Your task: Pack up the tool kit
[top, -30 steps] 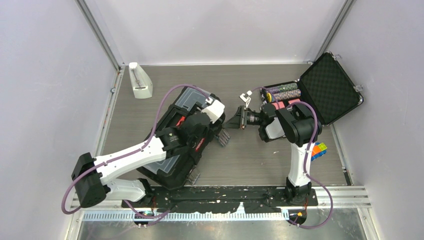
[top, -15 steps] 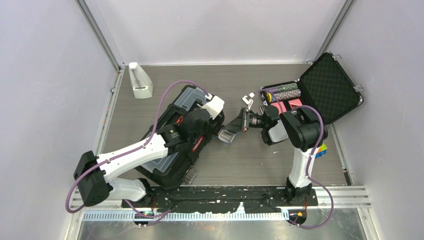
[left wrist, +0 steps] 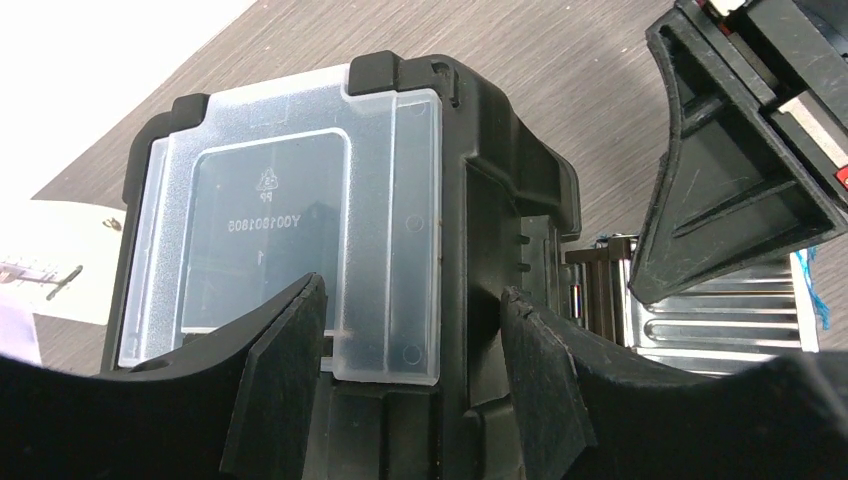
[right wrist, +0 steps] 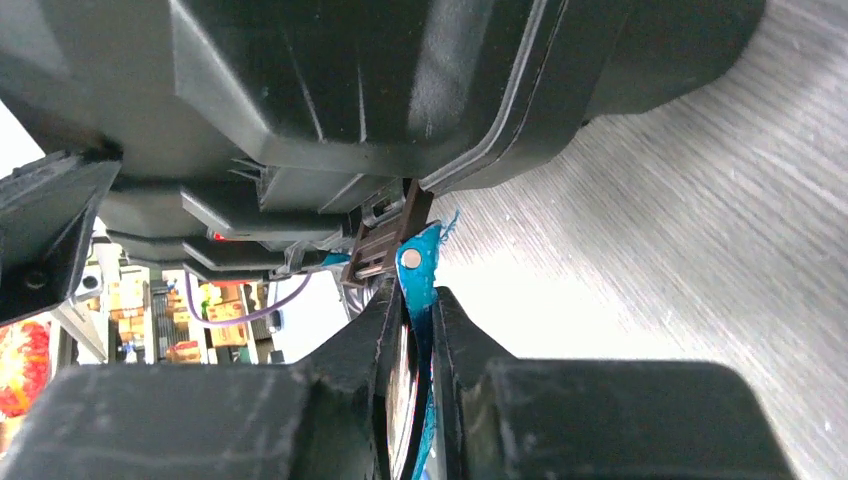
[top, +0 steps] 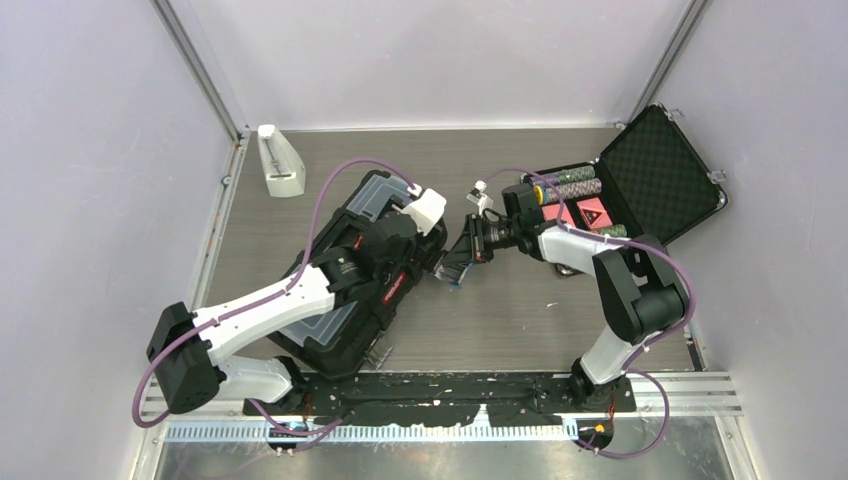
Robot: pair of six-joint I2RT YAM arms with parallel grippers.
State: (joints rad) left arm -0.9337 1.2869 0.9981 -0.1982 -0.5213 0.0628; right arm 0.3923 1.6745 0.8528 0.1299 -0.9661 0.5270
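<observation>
One woodgrain table (top: 520,320), left gripper (left wrist: 408,300) wide over toolbox (left wrist: 490,160), right gripper (right wrist: 410,297) seemingly pinching latch (right wrist: 418,262).

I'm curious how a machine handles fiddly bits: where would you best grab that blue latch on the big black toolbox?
Pinch the flat faces of its free end, coming in from the side facing away from the box. The blue latch sticks out from the toolbox wall as a thin tab, and the right end effector is shut on it just so.
</observation>
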